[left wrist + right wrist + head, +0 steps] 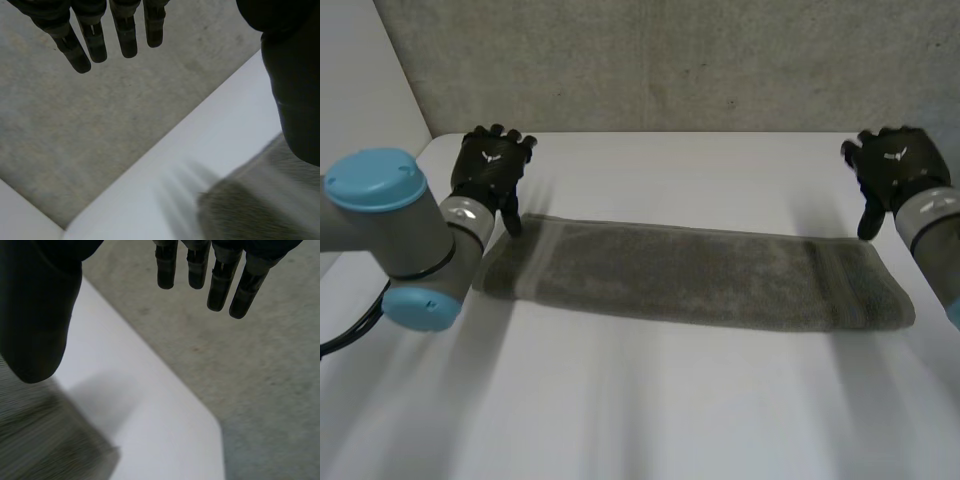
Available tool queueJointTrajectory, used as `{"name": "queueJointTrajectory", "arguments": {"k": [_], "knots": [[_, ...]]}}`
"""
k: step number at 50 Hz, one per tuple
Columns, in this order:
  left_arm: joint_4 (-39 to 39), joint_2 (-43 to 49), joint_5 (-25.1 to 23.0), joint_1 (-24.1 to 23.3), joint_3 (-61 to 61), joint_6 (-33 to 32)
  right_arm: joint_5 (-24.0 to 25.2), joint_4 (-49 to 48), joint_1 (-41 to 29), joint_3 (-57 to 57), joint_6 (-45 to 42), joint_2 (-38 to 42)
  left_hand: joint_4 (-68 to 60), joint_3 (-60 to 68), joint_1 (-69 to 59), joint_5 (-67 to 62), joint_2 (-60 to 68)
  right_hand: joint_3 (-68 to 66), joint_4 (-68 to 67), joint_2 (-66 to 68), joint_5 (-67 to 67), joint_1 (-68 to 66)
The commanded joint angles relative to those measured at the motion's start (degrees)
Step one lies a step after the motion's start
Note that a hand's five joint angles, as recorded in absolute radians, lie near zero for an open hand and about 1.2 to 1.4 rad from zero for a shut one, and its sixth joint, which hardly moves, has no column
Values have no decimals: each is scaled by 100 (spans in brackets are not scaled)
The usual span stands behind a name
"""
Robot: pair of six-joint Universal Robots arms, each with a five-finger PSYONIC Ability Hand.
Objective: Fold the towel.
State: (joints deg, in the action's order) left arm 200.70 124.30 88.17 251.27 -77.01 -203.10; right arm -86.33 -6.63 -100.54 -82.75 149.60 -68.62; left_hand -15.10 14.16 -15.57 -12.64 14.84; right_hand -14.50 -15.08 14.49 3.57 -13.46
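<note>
Backdrop: rough, speckled grey concrete wall point(670, 60) behind a smooth white counter point(650, 400).
Towel: grey terry towel point(690, 275), a long narrow strip lying flat across the middle of the counter, running left to right. Flat woven bands point(825, 285) cross it near both ends.
Left arm: left arm point(390, 225) has a grey joint with light-blue caps and reaches forward along the counter's left side.
Left hand: left hand point(492, 165) is black and raised at the towel's far left corner, back of the hand up. Its fingers are straight and spread apart and grip nothing. The thumb hangs down toward that corner.
Right arm: right arm point(932, 225) comes in at the counter's right side.
Right hand: right hand point(895, 170) is posed like the left, at the towel's far right corner. Its fingers are loose and apart, its thumb points down, and it holds nothing.
Thumb contact: cannot tell for either hand whether the thumb tip touches the cloth.
Left wrist view: straight fingers point(95, 40) point at the wall, well clear of the cloth. The thumb point(295, 75) sits over the towel's corner, where fuzzy pile shows.
Right wrist view: straight fingers point(220, 285) sit over the concrete. The broad thumb point(35, 315) is just above the towel's ribbed end.
</note>
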Motion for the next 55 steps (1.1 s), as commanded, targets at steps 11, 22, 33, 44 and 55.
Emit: {"name": "queueJointTrajectory", "arguments": {"k": [11, 22, 33, 44, 55], "knots": [[-31, -1091, -950, 229, -1694, 842, 766, 435, 623, -1551, -27, -161, 371, -277, 418, 1125, -345, -533, -475, 535, 627, -638], [-4, -1074, -942, 185, -1712, 851, 819, 92, 817, -1375, -80, 569, 354, -260, 401, 1108, -328, -1590, -1532, 1592, 1683, -1695], [4, -1065, -924, 212, -1721, 851, 592, -294, 1080, -1313, -97, 640, 354, -260, 401, 1108, -328, -6550, -6492, 6551, 6643, -6654], [-39, -1205, -889, 238, -1704, 851, 459, -287, 1861, -902, -1114, 314, 354, -260, 401, 1108, -328, -6550, -6492, 6551, 6643, -6654], [-48, -1522, -880, 291, -1695, 860, 213, -31, 1189, 328, -1795, 261, 387, -294, 435, 1142, -362, -6550, -6492, 6551, 6643, -6654]]}}
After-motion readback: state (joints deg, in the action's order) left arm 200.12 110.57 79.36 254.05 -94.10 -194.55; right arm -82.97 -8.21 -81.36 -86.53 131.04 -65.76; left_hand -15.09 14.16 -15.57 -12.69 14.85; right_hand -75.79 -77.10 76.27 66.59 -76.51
